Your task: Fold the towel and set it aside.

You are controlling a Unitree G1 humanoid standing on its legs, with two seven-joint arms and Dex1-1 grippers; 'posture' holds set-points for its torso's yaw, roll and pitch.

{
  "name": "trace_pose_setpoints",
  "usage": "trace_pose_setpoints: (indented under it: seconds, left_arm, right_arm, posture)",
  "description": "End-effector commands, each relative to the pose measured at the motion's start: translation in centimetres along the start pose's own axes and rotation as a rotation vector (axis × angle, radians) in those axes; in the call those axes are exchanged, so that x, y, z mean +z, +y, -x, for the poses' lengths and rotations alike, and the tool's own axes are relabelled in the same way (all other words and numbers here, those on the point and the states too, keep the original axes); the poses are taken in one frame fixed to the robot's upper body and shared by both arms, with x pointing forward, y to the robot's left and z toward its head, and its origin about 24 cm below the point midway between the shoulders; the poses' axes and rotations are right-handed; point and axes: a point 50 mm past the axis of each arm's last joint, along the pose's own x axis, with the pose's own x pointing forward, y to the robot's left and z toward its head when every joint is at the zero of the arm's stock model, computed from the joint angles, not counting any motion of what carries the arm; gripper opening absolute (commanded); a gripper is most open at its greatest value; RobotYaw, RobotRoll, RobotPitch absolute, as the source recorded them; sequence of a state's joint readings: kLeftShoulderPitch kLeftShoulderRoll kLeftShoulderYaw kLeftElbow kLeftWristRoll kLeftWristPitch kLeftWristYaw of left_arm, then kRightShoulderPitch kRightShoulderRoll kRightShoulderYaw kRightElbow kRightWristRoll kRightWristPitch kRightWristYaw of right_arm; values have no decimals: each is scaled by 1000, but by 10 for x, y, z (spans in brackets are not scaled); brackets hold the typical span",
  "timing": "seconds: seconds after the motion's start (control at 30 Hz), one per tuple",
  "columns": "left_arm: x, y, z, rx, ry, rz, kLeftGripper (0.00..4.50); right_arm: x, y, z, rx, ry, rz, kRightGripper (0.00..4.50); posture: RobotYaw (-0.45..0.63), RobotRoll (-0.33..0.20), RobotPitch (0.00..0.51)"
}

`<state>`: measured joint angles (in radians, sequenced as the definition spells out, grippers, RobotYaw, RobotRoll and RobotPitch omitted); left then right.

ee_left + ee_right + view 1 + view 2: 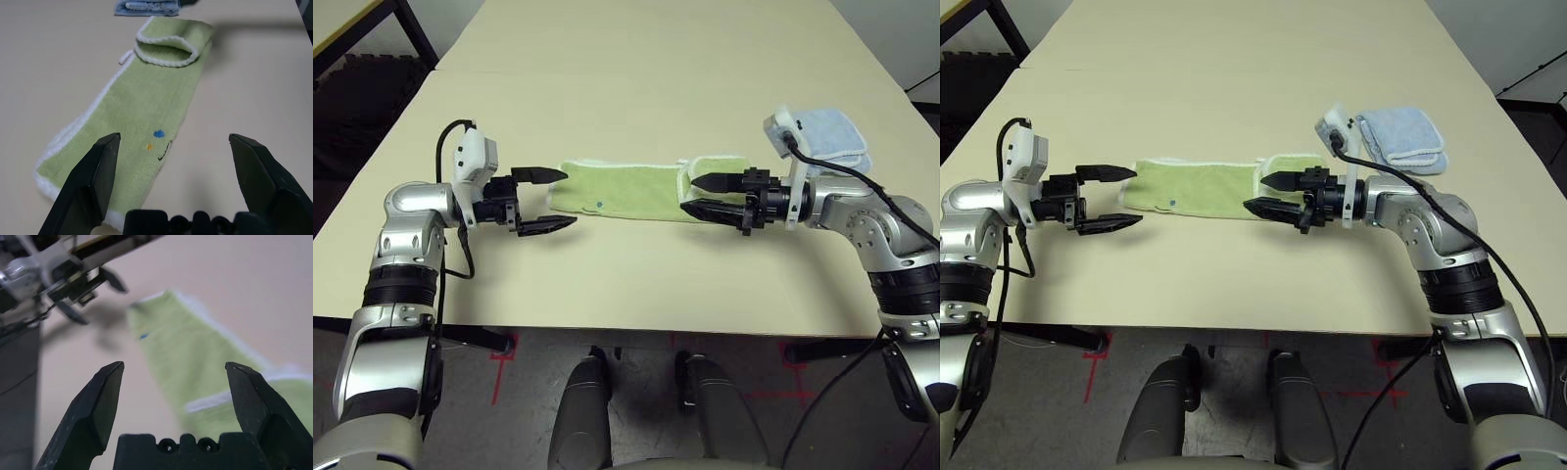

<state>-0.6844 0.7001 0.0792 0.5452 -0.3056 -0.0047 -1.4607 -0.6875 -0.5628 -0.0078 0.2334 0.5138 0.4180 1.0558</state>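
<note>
Work surface: pale beige, flat, straight-edged table (607, 279). Lying directly on it: light green terry towel (631, 192), white-trimmed, in a long strip, right end folded over in a raised loop; light blue terry towel (1398, 135), folded into a compact pad, farther right.

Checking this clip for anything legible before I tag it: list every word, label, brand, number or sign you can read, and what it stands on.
No word, label, brand or number can be read.
Green towel: a small dark script-like mark near the edge, too small to read; beside it, a blue spot and an orange spot, not lettering.
Blue towel: no text seen.
</note>
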Motion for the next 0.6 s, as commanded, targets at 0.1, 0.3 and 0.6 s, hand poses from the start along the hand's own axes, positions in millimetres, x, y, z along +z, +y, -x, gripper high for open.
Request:
trace_pose_setpoints:
  seconds: [0.1, 0.3, 0.6]
  left_arm:
    - [2, -2, -3, 39, -58, 30, 4500]
    - [-1, -6, 5, 123, -71, 82, 4500]
    - [-1, 0, 18, 246, -46, 228, 4500]
  right_arm:
    - [-17, -20, 27, 0, -42, 239, 4484]
    - [-32, -29, 48, 64, -2, 234, 4484]
    - [-37, -29, 82, 138, 74, 291, 4484]
  posture:
    - [7, 0, 194]
    - [44, 0, 198]
    - [38, 0, 200]
